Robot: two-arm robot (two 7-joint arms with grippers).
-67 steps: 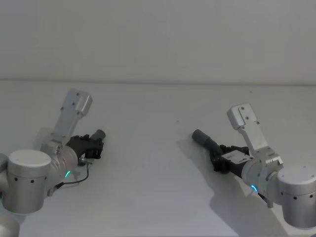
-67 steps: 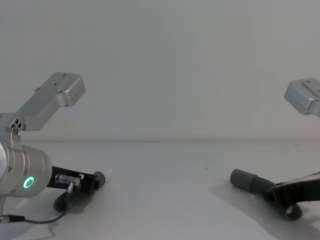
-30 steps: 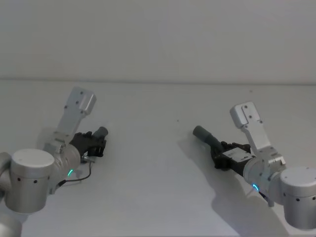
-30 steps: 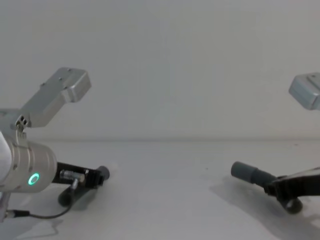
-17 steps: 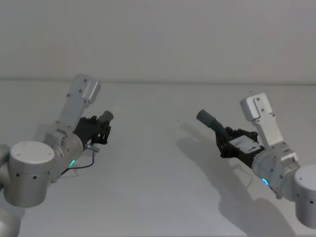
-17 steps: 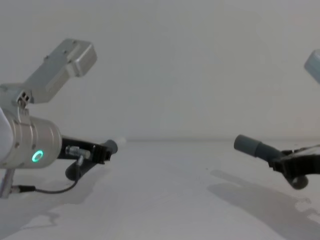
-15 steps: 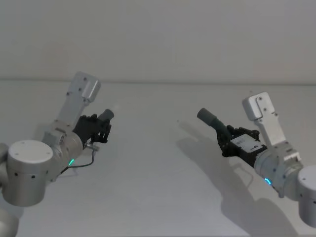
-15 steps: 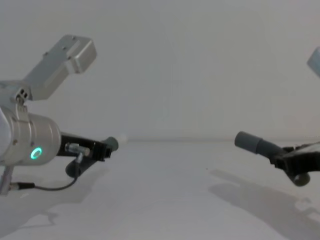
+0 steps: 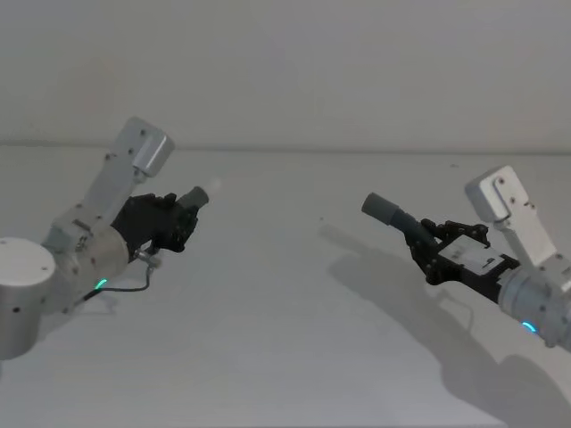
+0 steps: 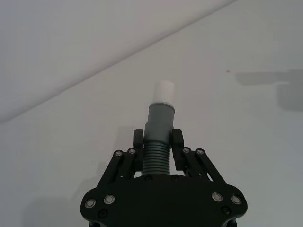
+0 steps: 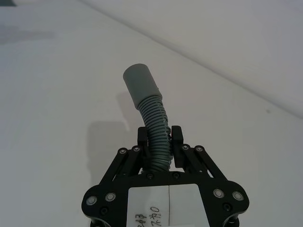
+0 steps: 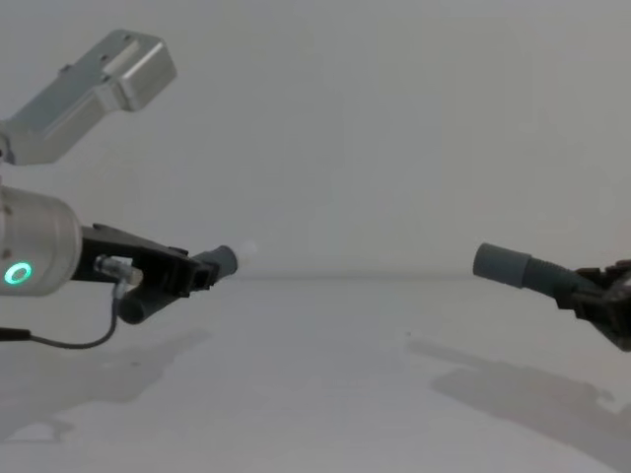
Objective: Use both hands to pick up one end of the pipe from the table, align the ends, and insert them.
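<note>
Above table [image 9: 285,348]: pipe pieces [image 9: 385,209] (both gripped).

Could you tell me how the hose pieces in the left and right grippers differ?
The left hose piece ends in a narrow cuff with a white tip; the right hose piece ends in a wider, plain grey collar. The left one juts straight from the left gripper; the right one curves beyond the right gripper. Both are ribbed, gripped and held above the table.

It looks like a bare lab test bench: a plain white table [image 9: 285,357] fills the lower frame, and a blank wall [image 9: 285,71] spans the top.
</note>
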